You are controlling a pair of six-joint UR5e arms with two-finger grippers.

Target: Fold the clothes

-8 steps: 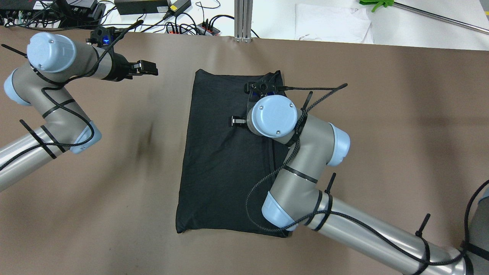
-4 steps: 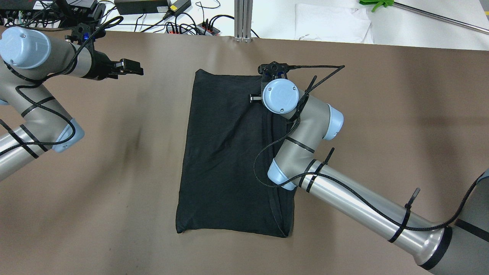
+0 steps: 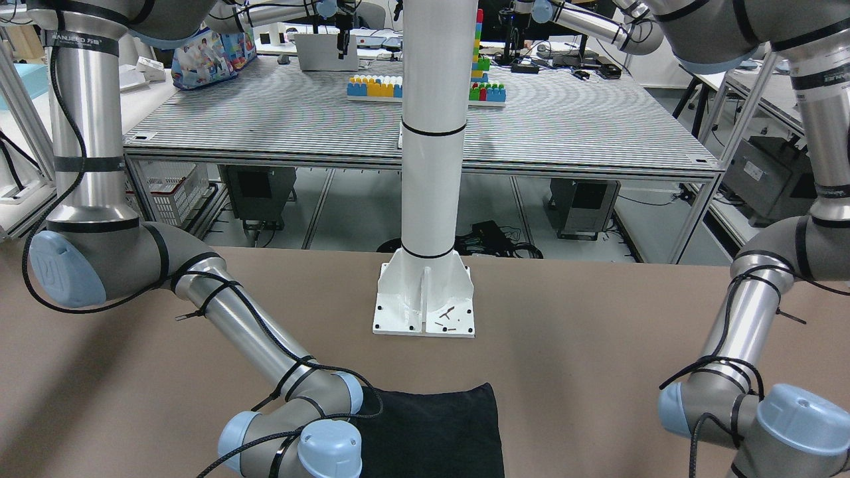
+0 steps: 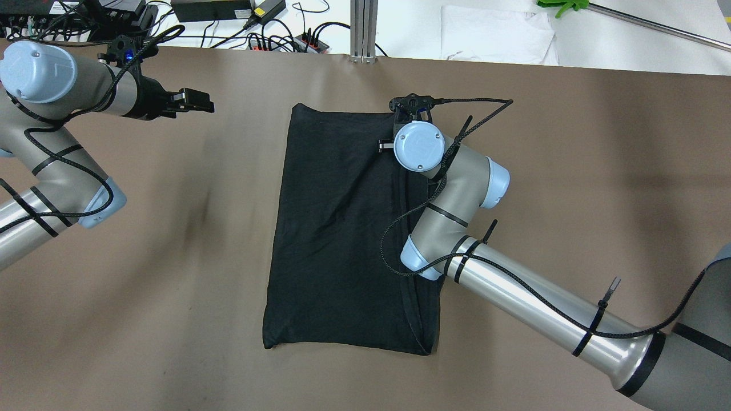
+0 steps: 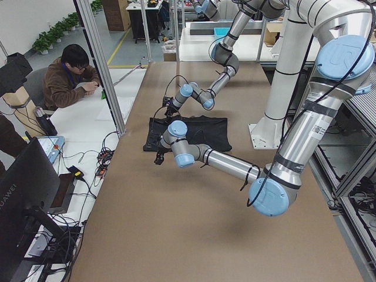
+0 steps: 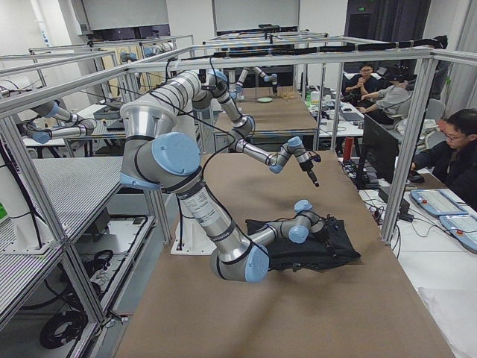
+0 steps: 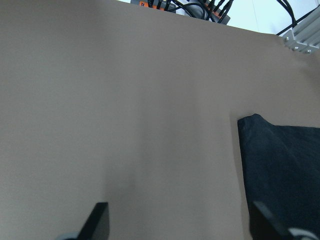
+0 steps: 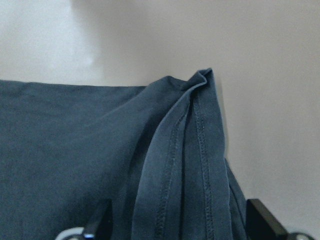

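The black garment (image 4: 342, 228) lies folded into a tall rectangle on the brown table; it also shows in the front view (image 3: 435, 425). My right wrist (image 4: 418, 145) hangs over its far right corner and hides the gripper from above. In the right wrist view my right gripper (image 8: 177, 225) is open, one finger (image 8: 102, 220) on each side of the hemmed corner (image 8: 200, 82), which lies flat below. My left gripper (image 4: 197, 104) is open and empty over bare table, to the left of the garment's far left corner (image 7: 255, 120).
The white pillar base (image 3: 424, 299) stands at the robot's side of the table. Power strips and cables (image 4: 285, 43), an aluminium post (image 4: 364, 28) and a white sheet (image 4: 497, 37) lie beyond the far edge. An operator (image 5: 73, 76) sits past that edge.
My right arm has moved from over the garment's middle to its far right corner, which now lies flat. My left arm has drawn back to the left.
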